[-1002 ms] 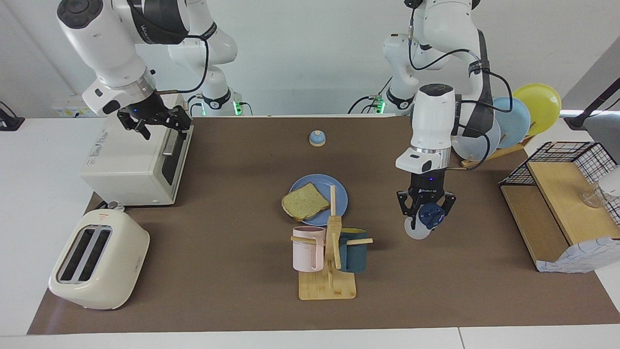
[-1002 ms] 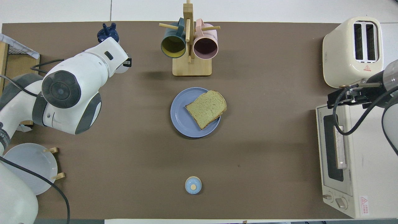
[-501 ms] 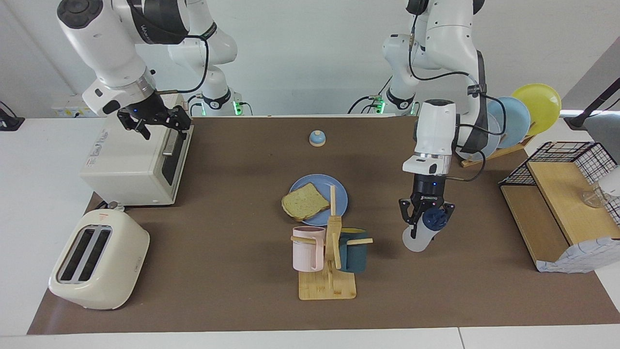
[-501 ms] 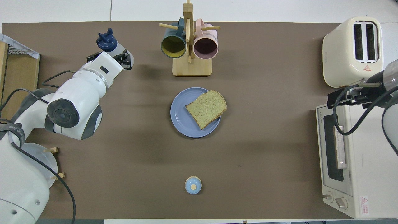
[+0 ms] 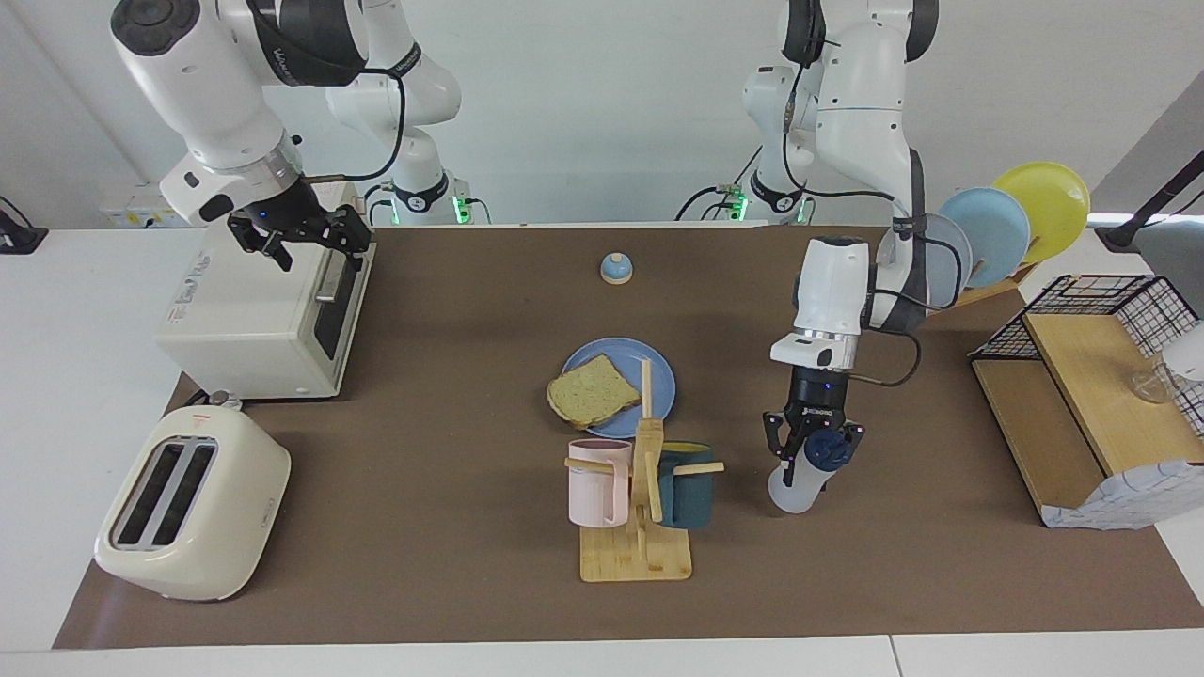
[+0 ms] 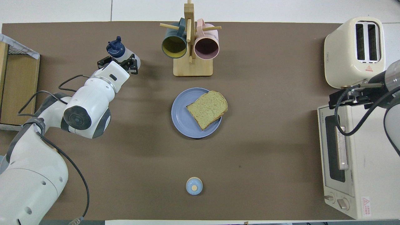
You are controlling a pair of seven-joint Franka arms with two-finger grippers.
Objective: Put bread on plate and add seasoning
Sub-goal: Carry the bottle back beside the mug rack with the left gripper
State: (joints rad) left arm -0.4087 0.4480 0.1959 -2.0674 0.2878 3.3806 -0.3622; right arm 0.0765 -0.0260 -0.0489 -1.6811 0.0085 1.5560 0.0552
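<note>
The bread (image 5: 591, 390) lies on the medium-blue plate (image 5: 660, 371) at the middle of the table; one corner hangs over the rim. In the overhead view the bread (image 6: 207, 108) covers the plate's (image 6: 181, 120) half toward the right arm's end. My left gripper (image 5: 811, 449) is shut on the seasoning bottle (image 5: 792, 484), held tilted low over the mat beside the mug rack, toward the left arm's end. The bottle (image 6: 116, 50) and left gripper (image 6: 118, 62) also show from overhead. My right gripper (image 5: 299, 240) waits open over the toaster oven.
A wooden mug rack (image 5: 640, 527) with a pink and a teal mug stands farther from the robots than the plate. A toaster oven (image 5: 254, 324) and toaster (image 5: 193, 503) sit at the right arm's end. A blue bell (image 5: 616, 269), a plate rack (image 5: 997, 226) and a wooden shelf (image 5: 1082, 414).
My left gripper has carried the seasoning bottle lower and toward the mug rack. The right arm has not moved.
</note>
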